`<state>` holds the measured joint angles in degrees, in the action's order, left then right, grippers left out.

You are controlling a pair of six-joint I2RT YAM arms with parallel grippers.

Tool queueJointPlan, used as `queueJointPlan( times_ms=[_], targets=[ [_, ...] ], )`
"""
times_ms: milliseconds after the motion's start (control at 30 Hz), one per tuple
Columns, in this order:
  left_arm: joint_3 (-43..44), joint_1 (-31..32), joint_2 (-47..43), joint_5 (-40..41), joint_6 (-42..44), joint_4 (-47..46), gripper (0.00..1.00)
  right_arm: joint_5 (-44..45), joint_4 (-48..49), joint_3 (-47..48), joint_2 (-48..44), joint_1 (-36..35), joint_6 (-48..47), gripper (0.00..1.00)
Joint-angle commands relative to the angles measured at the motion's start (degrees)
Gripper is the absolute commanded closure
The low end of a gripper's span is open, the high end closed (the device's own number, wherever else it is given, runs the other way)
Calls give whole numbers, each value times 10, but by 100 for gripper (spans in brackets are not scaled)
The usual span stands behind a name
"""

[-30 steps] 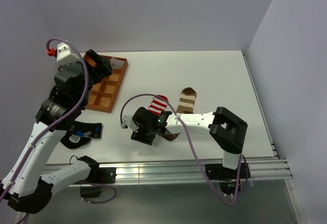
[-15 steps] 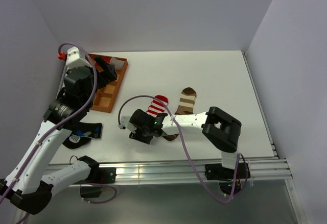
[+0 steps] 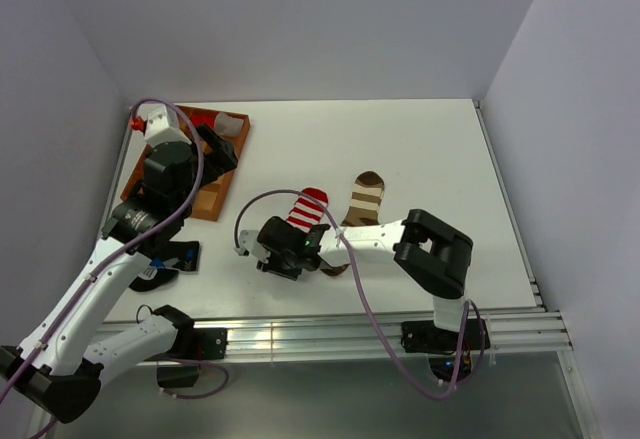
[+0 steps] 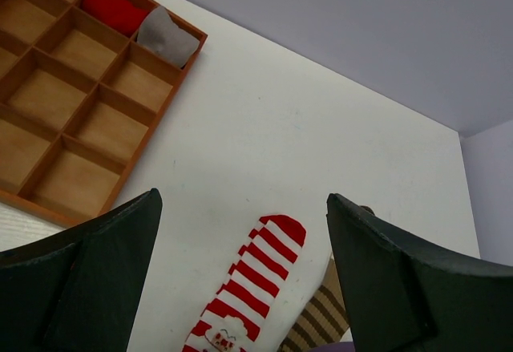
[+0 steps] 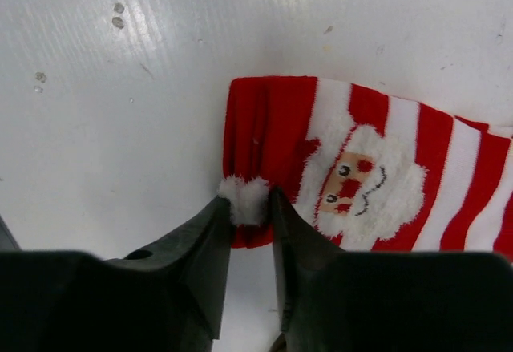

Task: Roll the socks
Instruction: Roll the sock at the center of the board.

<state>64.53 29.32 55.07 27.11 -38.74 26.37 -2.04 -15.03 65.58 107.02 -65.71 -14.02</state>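
Note:
The red-and-white sock (image 3: 308,205) lies flat at mid table, toe pointing away, and the dark-brown-and-tan sock (image 3: 366,198) lies just to its right. My right gripper (image 3: 287,251) sits low over the red-and-white sock's cuff. In the right wrist view its fingers pinch the white pompom (image 5: 247,199) at the cuff of the red-and-white sock (image 5: 377,167). My left gripper (image 3: 214,146) hovers open above the tray's right side. From there the left wrist view looks down on the red-and-white sock (image 4: 255,276) and the dark-brown-and-tan sock (image 4: 325,320) between its wide fingers (image 4: 242,201).
A wooden compartment tray (image 3: 208,206) stands at the back left. One of its far compartments holds a red rolled item (image 4: 112,7), and the one beside it a grey item (image 4: 164,38). A black lump (image 3: 165,259) lies near the front left.
My right gripper has closed in on the sock's cuff, from wide apart to pinching the pompom. My left arm has come down over the tray's edge.

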Motion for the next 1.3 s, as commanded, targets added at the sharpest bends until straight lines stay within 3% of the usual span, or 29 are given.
queueJointPlan(
  times_ms=[0,100,300,533,1000,1267],
  targets=[
    [-19,-3,-16,-8,-25,-40,11,-26,8,-17,-8,14,-12,70],
    [-42,-3,-16,-9,-40,-49,12,-95,-9,-21,-21,39,-24,82],
    [-106,-2,-27,-4,-72,-87,22,-231,-69,-14,-34,115,-56,88],
    [-217,-1,-34,-35,-78,-198,52,-399,-199,31,-2,189,-110,89],
    [-492,38,-22,-210,3,-567,45,-496,-344,162,140,270,-112,94],
    [-521,79,58,-276,47,-676,39,-531,-394,221,204,303,-74,94]
  ],
)
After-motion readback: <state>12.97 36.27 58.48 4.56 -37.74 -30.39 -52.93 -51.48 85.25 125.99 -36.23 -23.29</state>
